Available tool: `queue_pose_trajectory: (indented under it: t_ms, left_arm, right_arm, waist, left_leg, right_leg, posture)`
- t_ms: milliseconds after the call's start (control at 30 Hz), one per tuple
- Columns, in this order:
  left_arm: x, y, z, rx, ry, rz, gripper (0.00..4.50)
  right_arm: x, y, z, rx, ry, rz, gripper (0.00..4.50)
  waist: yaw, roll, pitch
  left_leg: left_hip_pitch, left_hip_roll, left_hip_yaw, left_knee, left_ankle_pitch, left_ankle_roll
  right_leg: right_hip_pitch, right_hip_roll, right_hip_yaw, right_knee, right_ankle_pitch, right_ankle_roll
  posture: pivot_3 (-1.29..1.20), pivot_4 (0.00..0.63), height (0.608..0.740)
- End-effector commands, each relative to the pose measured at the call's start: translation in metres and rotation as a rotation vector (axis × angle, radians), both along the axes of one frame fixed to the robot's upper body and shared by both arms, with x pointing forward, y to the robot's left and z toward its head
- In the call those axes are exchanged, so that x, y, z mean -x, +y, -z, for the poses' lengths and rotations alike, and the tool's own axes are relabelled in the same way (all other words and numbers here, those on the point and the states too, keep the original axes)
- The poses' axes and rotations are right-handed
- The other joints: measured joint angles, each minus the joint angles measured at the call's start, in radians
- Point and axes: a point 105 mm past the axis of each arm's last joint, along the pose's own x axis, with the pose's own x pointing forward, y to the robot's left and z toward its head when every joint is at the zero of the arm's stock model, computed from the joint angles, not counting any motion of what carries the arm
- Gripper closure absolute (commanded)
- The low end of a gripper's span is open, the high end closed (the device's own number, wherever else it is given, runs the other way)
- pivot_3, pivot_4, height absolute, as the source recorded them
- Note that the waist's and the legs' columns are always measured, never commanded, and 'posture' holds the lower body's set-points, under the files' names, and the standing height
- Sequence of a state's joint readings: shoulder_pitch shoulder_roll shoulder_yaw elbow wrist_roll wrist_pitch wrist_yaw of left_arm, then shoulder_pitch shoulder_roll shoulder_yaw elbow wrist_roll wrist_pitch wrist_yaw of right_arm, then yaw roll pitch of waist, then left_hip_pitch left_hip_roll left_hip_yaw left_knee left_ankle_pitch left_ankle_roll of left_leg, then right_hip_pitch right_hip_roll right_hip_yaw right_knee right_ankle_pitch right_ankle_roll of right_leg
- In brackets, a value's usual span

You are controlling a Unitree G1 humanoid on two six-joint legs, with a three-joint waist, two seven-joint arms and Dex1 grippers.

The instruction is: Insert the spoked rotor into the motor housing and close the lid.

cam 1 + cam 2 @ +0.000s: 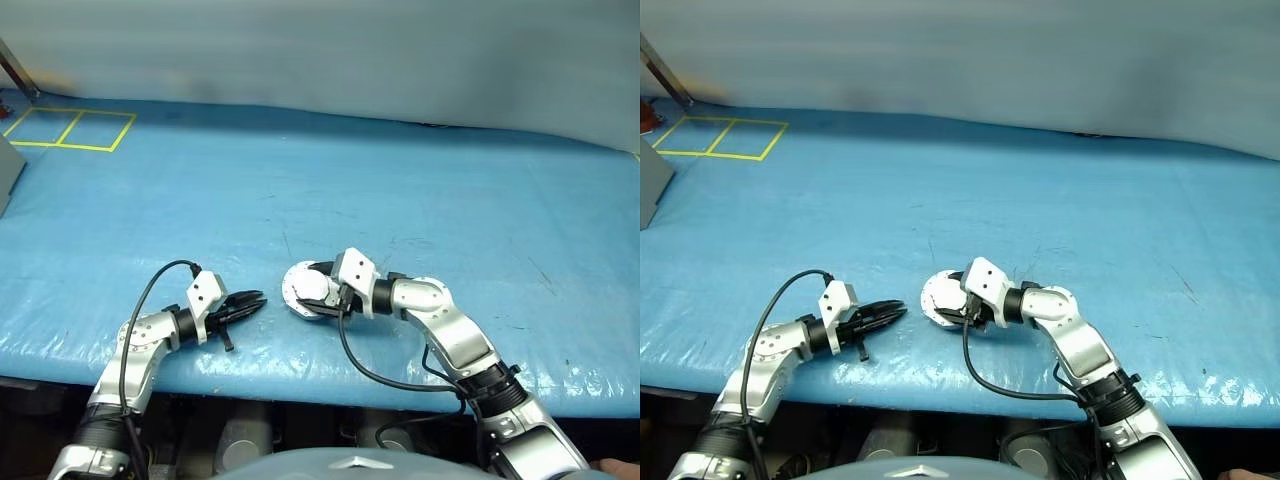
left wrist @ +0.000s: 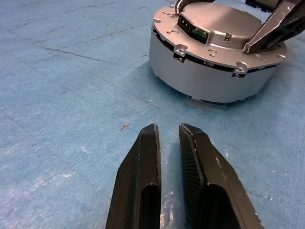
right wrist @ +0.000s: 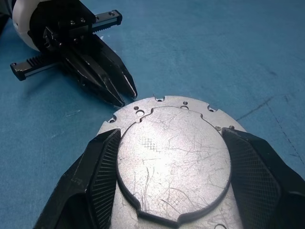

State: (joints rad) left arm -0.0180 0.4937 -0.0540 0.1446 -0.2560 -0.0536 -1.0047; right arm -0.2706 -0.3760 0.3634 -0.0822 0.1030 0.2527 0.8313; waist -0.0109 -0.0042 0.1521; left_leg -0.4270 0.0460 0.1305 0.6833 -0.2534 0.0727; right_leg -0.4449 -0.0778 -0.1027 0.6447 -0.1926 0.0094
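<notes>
Near the front edge of the blue counter (image 1: 420,200) sits the motor housing (image 2: 214,71), a squat round grey unit with the lid (image 3: 174,157) closed flat on top of it. In the head views it shows as a pale disc just ahead of the robot, slightly toward its right side.

The right end effector (image 3: 174,164) reaches in from the right and straddles the unit. Its two black fingers (image 3: 102,167) stand wide apart, one against each side of the round raised top, so it is clamped across the lidded housing. The lid's scratched silver face lies between the finger pads, with small screw holes along its far rim.

The left end effector (image 2: 169,143) rests low over the counter to the left of the housing, pointing toward it. Its jaws are nearly together, a thin gap showing between the ribbed inner faces, and nothing lies between them. From the left wrist view the housing stands just beyond the fingertips, apart from them. From the right wrist view the left end effector's tips come very close to the lid's far edge; I cannot tell if they touch.
</notes>
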Motion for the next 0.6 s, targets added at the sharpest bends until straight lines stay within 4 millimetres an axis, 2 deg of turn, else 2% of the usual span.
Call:
queue_pose_trajectory:
  t_ms: [33,600]
  left_arm:
    - [0.0015,-0.0051,-0.0091,0.015,-0.035,0.021,3.76]
    - [0.0022,-0.0125,-0.0162,0.017,-0.045,0.029,3.76]
  right_arm:
    - [-0.005,-0.0084,0.0058,0.041,0.002,0.029,1.48]
    - [-0.0062,-0.011,0.0085,0.044,0.01,0.041,1.48]
  waist:
    - [0.0,0.0,0.0]
    - [0.001,0.0,0.0]
  left_leg:
    - [0.0,0.0,0.0,0.0,0.0,0.0]
    - [0.0,0.0,0.0,0.0,0.0,0.0]
  right_leg:
    - [0.0,0.0,0.0,0.0,0.0,0.0]
    - [0.0,0.0,0.0,0.0,0.0,0.0]
  posture:
    - [0.0,0.15,0.74]
    - [0.0,0.15,0.74]
